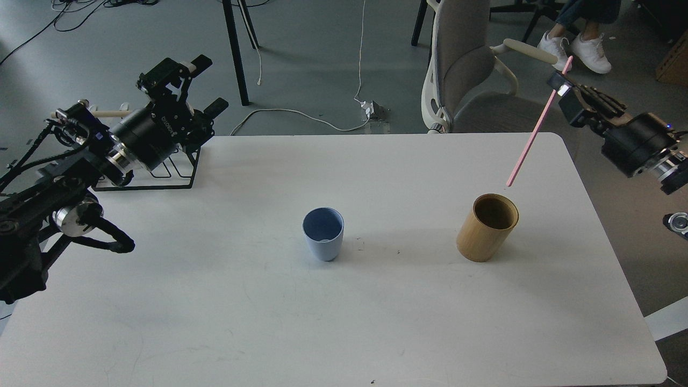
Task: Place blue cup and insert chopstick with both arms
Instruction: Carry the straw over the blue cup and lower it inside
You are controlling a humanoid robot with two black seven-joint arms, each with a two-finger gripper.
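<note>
1. The right gripper point(560, 86) hangs in the air past the far right corner of the table point(376, 322), its fingers clamped on the chopstick point(537, 126) close to the stick's upper end.
2. From that grip the chopstick slants down and to the left; a short stub pokes up above the fingers, and the long part runs below them.
3. The lower tip of the stick ends just above and a little right of the rim of the wooden cup point(486, 228), without touching it (the tip is outside the cup's mouth, not in it).
4. The wooden cup stands upright on the table, below and to the left of the right gripper.
5. The blue cup point(323, 233) stands upright near the middle of the table, mouth up, well to the left of the wooden cup and far from both grippers; nothing is in it that can be seen.
6. The left gripper point(207, 83) is raised over the far left corner of the table, its two fingers spread apart and holding nothing.
7. Just below and behind the left gripper sits a black wire rack point(161, 180) with a pale wooden rod point(110, 113) (partly hidden by the arm).
8. Beyond the table, left of the right gripper, stands a grey office chair point(467, 70).
</note>
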